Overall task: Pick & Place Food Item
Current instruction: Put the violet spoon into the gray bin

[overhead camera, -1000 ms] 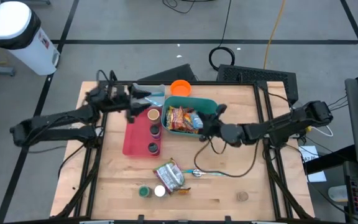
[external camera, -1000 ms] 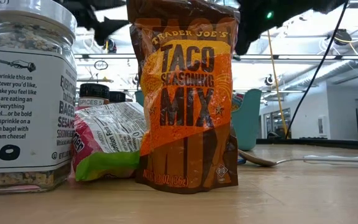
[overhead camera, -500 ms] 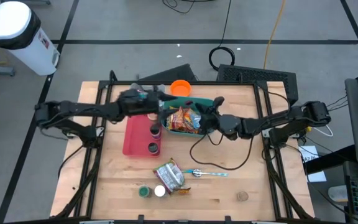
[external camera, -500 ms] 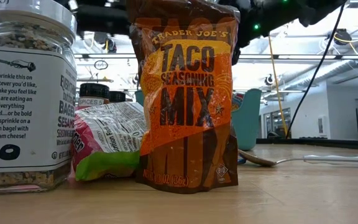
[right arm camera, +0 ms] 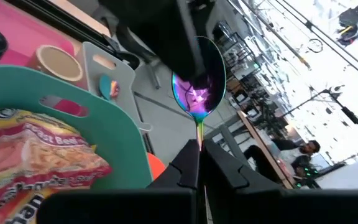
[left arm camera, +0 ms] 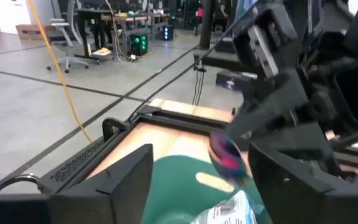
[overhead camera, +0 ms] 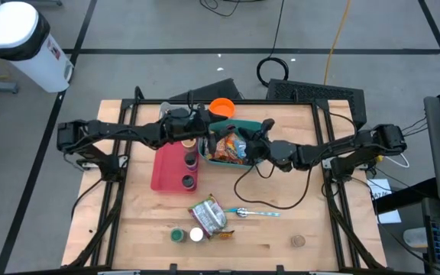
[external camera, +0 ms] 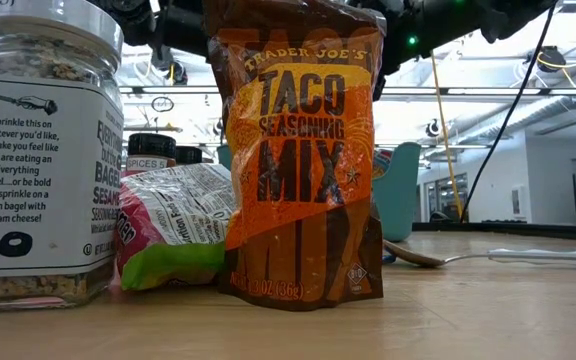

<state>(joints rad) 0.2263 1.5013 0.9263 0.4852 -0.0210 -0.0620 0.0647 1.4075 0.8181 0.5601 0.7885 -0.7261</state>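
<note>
My right gripper (right arm camera: pixel 199 155) is shut on a small iridescent spoon (right arm camera: pixel 197 78) above the teal bin (overhead camera: pixel 260 131). The bin holds snack bags (right arm camera: pixel 36 162). My left gripper (left arm camera: pixel 201 186) reaches in level from the table's left and stands open over the bin's left end (overhead camera: pixel 207 131). The spoon's bowl (left arm camera: pixel 227 155) shows just ahead of its fingers, and I see no touch. A crumpled food bag (overhead camera: pixel 208 216) lies flat near the table's front, next to a taco seasoning pouch (external camera: pixel 303 160) that stands upright. My right gripper pinches the spoon's thin handle (right arm camera: pixel 199 138) between its two fingertips. It comes in roughly level from the table's right, and the handle runs on along the fingers. The spoon is lifted clear over the bin, with its bowl out ahead toward my left gripper.
A pink tray (overhead camera: pixel 166 172) with spice jars (overhead camera: pixel 189 160) lies left of the bin. An orange bowl (overhead camera: pixel 221 107) sits behind the bin. A second spoon (overhead camera: pixel 257 213), two small jars (overhead camera: pixel 186 234) and a seasoning jar (external camera: pixel 38 150) are near the front edge.
My left gripper has swung from over the pink tray's far end toward the table's right. It now stands over the bin's left end, facing my right gripper. The spoon and my right gripper have shifted only slightly toward it.
</note>
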